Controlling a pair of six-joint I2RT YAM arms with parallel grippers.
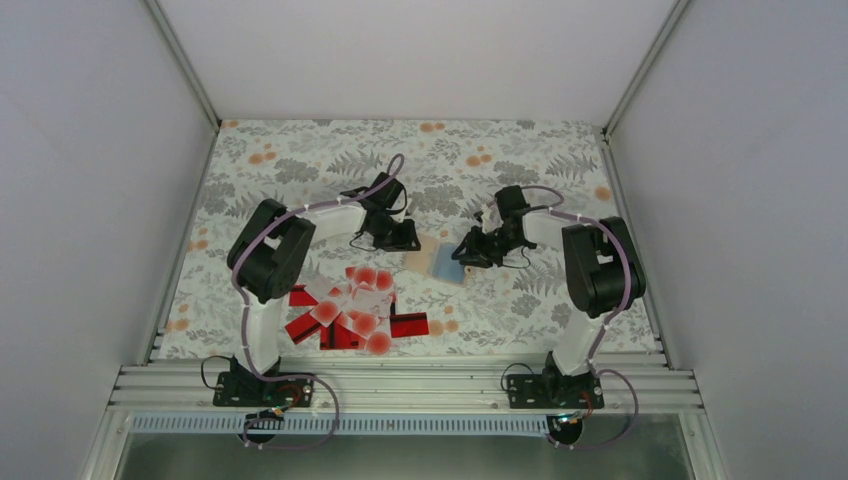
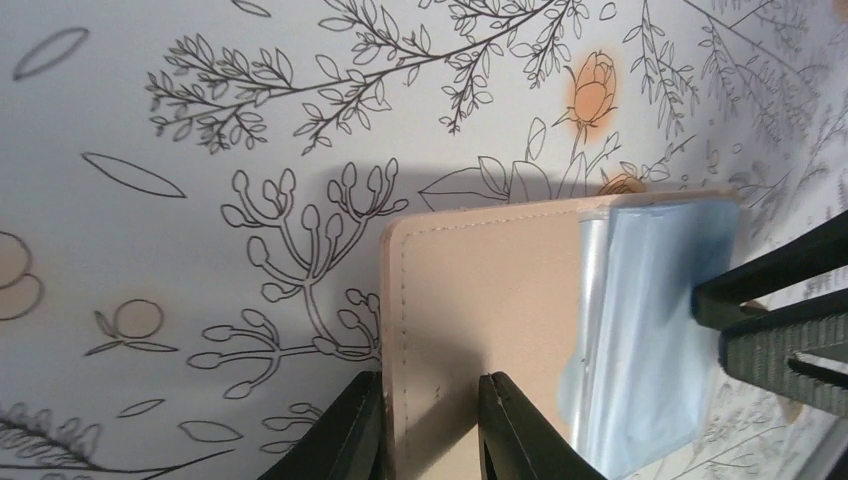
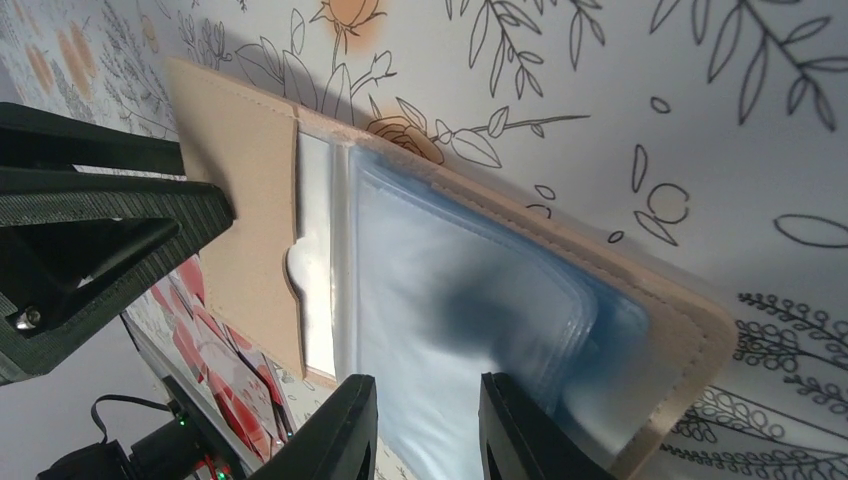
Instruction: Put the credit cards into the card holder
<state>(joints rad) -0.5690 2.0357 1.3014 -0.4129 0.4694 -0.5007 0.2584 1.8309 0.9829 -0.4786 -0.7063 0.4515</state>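
Observation:
The card holder (image 1: 437,262) lies open on the floral table, tan flap to the left and blue-grey plastic sleeves to the right. My left gripper (image 1: 400,240) is open at its left edge. In the left wrist view (image 2: 432,385) one finger stands just outside the tan flap (image 2: 490,290) and the other over it. My right gripper (image 1: 470,255) is open over the sleeves (image 3: 450,280), as the right wrist view (image 3: 425,385) shows. The credit cards (image 1: 352,305), red ones and white ones with red dots, lie in a loose heap near the left arm.
The right gripper's black fingers (image 2: 780,320) show at the right edge of the left wrist view. The left gripper's fingers (image 3: 100,230) show at the left of the right wrist view. White walls enclose the table (image 1: 300,150). A metal rail (image 1: 400,385) runs along the near edge.

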